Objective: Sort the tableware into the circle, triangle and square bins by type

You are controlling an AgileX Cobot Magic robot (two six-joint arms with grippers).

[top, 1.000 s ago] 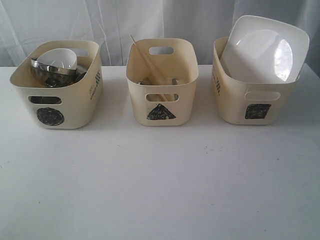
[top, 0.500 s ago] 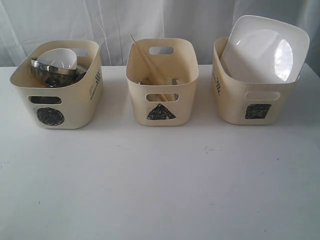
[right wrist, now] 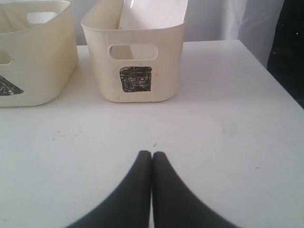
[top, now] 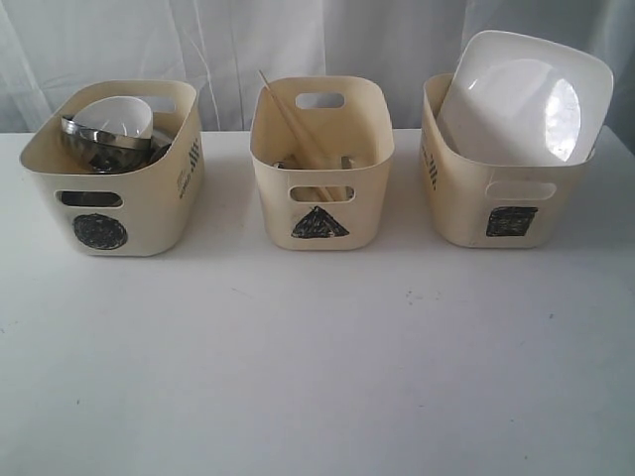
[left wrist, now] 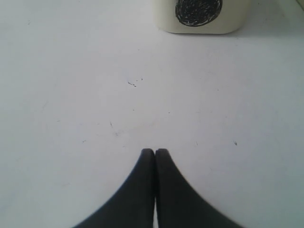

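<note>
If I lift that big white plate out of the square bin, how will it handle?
Probably stiff and slick: the plate shows glossy glare. It leans tilted, jutting above the rim of the square bin, so nudging may tip it.

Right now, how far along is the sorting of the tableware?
It looks done. The circle bin holds the white bowl and steel bowl, the triangle bin the chopsticks, the square bin the plate. Nothing is in hand: left hand and right hand are shut, empty. No tableware lies on the table.
</note>
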